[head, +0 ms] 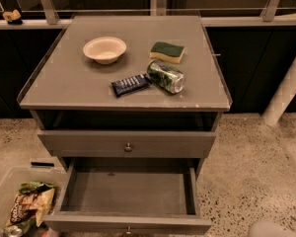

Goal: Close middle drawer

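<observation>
The grey cabinet [64, 90] stands in the middle of the camera view. The middle drawer [128, 191] is pulled far out toward me and is empty inside. Its low front [89, 224] lies at the bottom edge, with a small round knob [128, 229]. The taller-fronted upper drawer [89, 143] above it is shut. The lowest drawer is hidden under the open one. My gripper is out of view. Only a pale rounded part of my arm [274, 229] shows at the bottom right edge, right of the open drawer's front corner.
On the cabinet top lie a paper bowl [104, 49], a green sponge [167, 52], a tipped green can [166, 76] and a dark snack bar [130, 85]. A clear bin [10, 184] holding snack bags [29, 206] stands on the floor at left. A white post [286, 88] leans at right.
</observation>
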